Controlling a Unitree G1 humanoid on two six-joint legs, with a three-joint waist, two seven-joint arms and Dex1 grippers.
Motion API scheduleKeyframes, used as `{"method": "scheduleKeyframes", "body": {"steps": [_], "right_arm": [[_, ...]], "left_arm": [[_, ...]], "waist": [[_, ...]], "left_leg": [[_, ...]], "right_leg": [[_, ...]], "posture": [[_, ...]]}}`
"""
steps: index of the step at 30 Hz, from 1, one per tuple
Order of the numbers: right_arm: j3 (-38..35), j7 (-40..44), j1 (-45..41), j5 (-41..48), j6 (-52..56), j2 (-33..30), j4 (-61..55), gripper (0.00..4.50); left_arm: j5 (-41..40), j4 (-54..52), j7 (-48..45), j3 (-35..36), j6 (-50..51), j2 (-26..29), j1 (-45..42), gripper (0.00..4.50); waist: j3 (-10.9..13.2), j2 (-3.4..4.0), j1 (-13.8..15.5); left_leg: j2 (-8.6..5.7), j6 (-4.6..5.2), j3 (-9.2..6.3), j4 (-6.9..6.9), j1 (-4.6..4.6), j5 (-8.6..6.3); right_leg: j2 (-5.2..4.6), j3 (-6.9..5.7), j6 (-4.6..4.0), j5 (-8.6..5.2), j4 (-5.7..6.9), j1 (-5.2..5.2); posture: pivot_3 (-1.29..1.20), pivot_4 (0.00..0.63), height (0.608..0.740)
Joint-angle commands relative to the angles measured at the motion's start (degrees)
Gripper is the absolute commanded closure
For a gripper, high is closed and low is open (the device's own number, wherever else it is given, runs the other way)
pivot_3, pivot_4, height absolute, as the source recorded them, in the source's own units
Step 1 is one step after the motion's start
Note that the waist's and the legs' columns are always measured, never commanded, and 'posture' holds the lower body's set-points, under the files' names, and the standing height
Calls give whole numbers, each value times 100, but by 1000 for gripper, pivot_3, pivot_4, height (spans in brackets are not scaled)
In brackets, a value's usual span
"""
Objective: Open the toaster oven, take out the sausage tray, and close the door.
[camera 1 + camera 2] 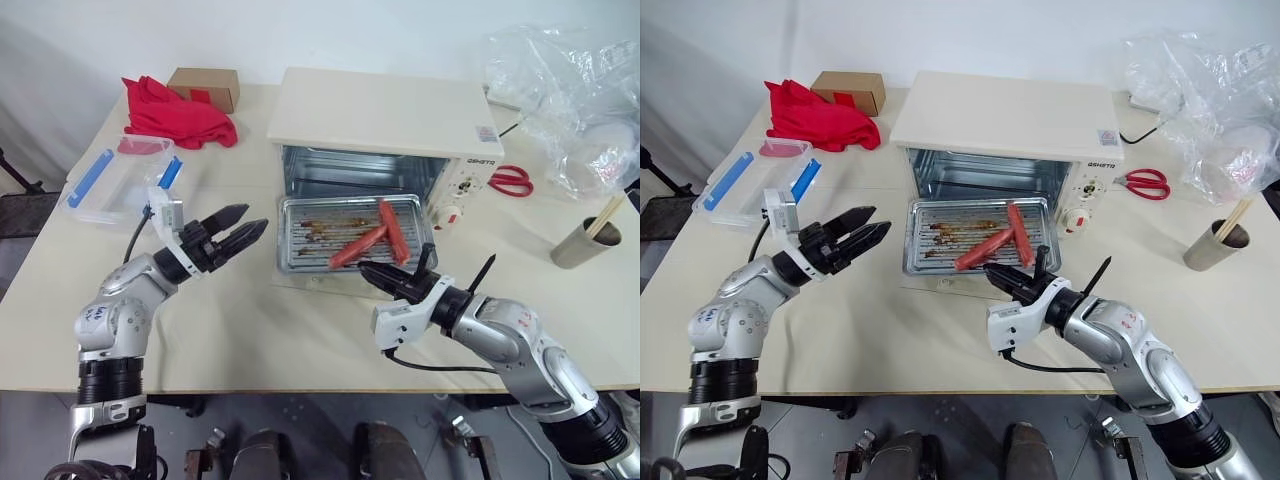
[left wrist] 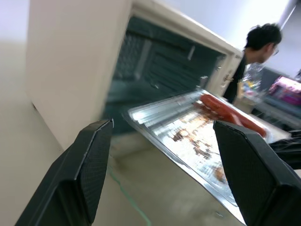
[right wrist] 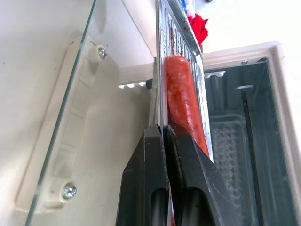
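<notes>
Right hand [image 1: 377,275] clamped on sausage tray [image 1: 300,240] rim, left hand [image 1: 238,228] spread, person [image 2: 256,52] beyond.

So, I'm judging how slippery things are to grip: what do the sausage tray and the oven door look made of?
The sausage tray looks like thin shiny metal: mirror glare, pressed ridges, brown grease stains. The door looks like clear glass, since the table shows through it, with a cream handle, probably plastic, screwed on.
</notes>
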Motion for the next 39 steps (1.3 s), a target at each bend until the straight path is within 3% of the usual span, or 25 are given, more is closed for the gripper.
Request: {"method": "scheduleKeyframes", "body": {"steps": [1,6,11,17,20,30,33,35,39], "right_arm": [[-185,-6,-59,244,-313,-80,-292,4489],[-153,170,-92,528,-608,-162,-275,4489],[-20,431,-318,819,-976,-231,-111,4489],[76,670,-582,1042,-1238,-211,126,4489],[102,759,-664,1097,-1319,-183,220,4500],[162,856,-751,1215,-1475,-160,467,4500],[235,1078,-847,1535,-1437,-159,558,4500],[206,1180,-931,1774,-1405,-170,624,4500],[147,1233,-1059,1942,-1458,-173,693,3582]], "left_arm": [[-630,-405,354,306,881,187,51,879],[-2033,-297,1674,879,2762,138,-202,879],[-3689,103,3171,1235,3624,-265,-341,879],[-5767,295,4877,620,3446,-92,35,879],[-6635,223,5558,281,2928,6,233,1458],[-6750,292,5413,147,3063,292,471,4484],[-6750,687,4651,29,3706,588,452,4484],[-6750,759,4627,60,3702,647,485,4484],[-6750,922,4774,225,3588,521,477,4500]], "waist": [[0,0,0],[1,-3,17],[0,-4,6],[0,-6,-14],[0,-7,-6],[0,-6,6],[0,-6,0],[0,-6,1],[0,-6,2]], "left_leg": [[0,0,1,0,0,0],[-1,1,-5,4,0,0],[-2,1,-14,8,2,-1],[0,1,-23,7,9,0],[2,1,-27,7,15,-1],[-7,1,-33,15,16,0],[-7,1,-31,15,16,0],[-5,0,-27,13,19,0],[-3,0,-27,15,21,0]], "right_leg": [[0,1,0,0,0,0],[-2,4,0,0,0,4],[-5,5,0,0,2,12],[-5,13,0,0,15,12],[-7,25,-1,0,15,19],[4,25,-1,0,3,35],[7,26,-1,-1,1,35],[11,26,-3,-2,-1,35],[10,30,-3,-2,-2,38]], "posture": [[0,150,740],[0,150,740],[0,150,740],[0,150,740],[0,150,740],[0,150,740],[0,150,740],[0,150,740],[0,150,740]]}}
